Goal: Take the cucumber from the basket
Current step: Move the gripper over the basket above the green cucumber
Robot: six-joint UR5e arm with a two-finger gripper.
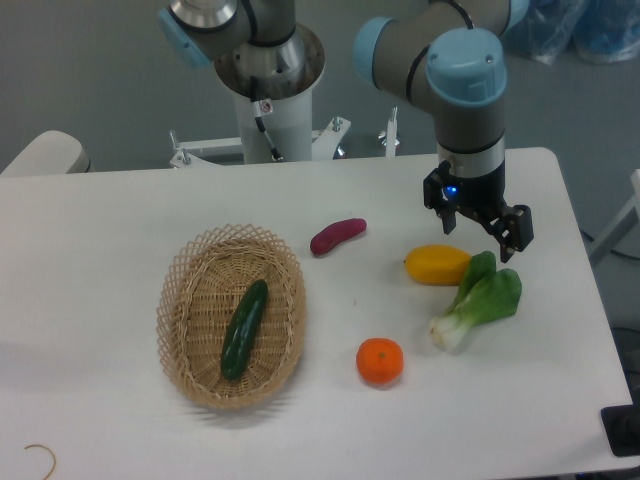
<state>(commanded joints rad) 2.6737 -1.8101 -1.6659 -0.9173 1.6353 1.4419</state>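
Basket [190,375] is sitting well off to the side of the pincer [480,232], cucumber [243,329] lying inside it, while the pincer is hovering wide and empty over the bok choy [482,300], risking clipping the mango [437,265] on traverse.

Dark green cucumber [244,329] lying diagonally inside oval tan wicker basket [177,305]

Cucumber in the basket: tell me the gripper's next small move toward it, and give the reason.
Probably a sideways move across the table toward the basket, staying raised. The gripper hangs above the yellow fruit and bok choy, far from the cucumber, which lies alone inside the basket. Its fingers look spread and hold nothing, so it seems ready to line up over the cucumber before descending.
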